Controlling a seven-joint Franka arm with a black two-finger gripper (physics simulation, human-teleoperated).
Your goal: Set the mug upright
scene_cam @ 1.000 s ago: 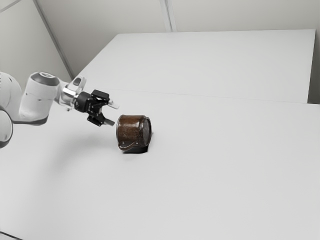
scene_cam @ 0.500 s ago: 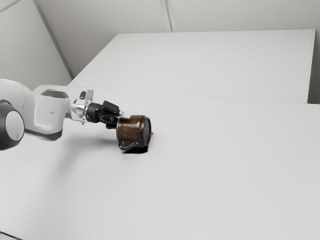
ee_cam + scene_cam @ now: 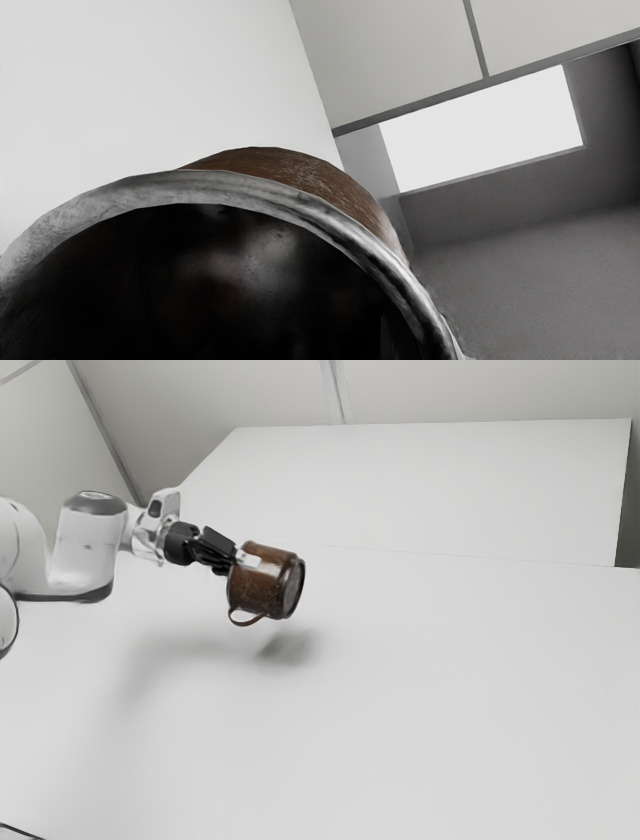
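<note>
Mug (image 3: 268, 585) hangs tilted above the table (image 3: 420, 700), handle (image 3: 245, 621) low; the fingers (image 3: 249, 560) grip its wall at the mouth, one probably inside, though the interior is dark.

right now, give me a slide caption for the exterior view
Black gripper holding a tipped brown mug above its shadow on the white table.

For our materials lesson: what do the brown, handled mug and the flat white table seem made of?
The brown cylindrical mug looks like worn, glossy metal, possibly glazed ceramic: its grey rim has streaky highlights. The white table looks matte, perhaps laminate: no sharp reflections.
</note>
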